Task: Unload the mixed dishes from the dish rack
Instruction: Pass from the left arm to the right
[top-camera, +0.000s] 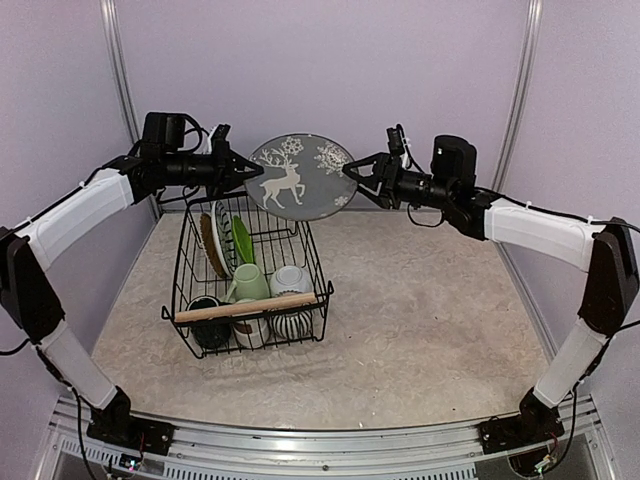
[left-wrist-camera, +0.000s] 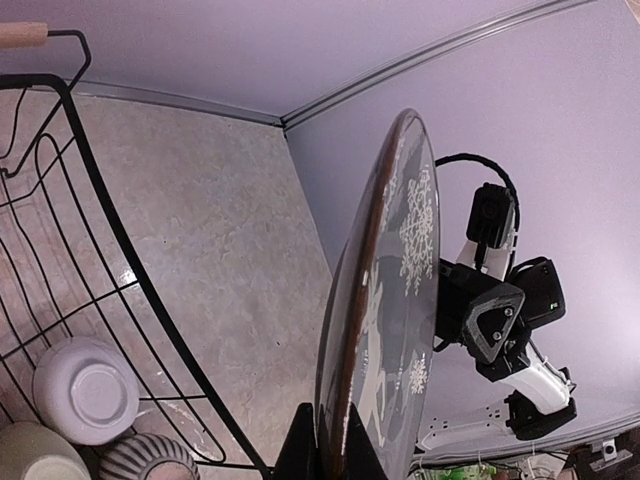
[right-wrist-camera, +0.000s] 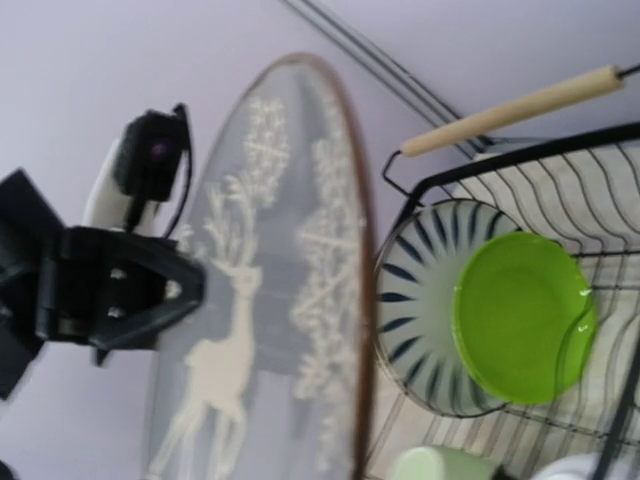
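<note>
Above the dish rack (top-camera: 250, 308), grey reindeer plate (top-camera: 295, 178) is midair, L rim clamped by left gripper (top-camera: 243, 172). Right gripper (top-camera: 352, 170) at R rim, not yet gripping. Not set down. In rack: black-and-white striped plate (top-camera: 221, 232), lime-green plate (top-camera: 243, 240), pale green mug (top-camera: 248, 282), white bowl (top-camera: 291, 280), etc.

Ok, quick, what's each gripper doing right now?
Left gripper: shut on the reindeer plate, held up above the rack.
Right gripper: at the plate's opposite edge; not yet gripping.

Lilac walls (top-camera: 330, 70) enclose a beige speckled tabletop (top-camera: 420, 330).
</note>
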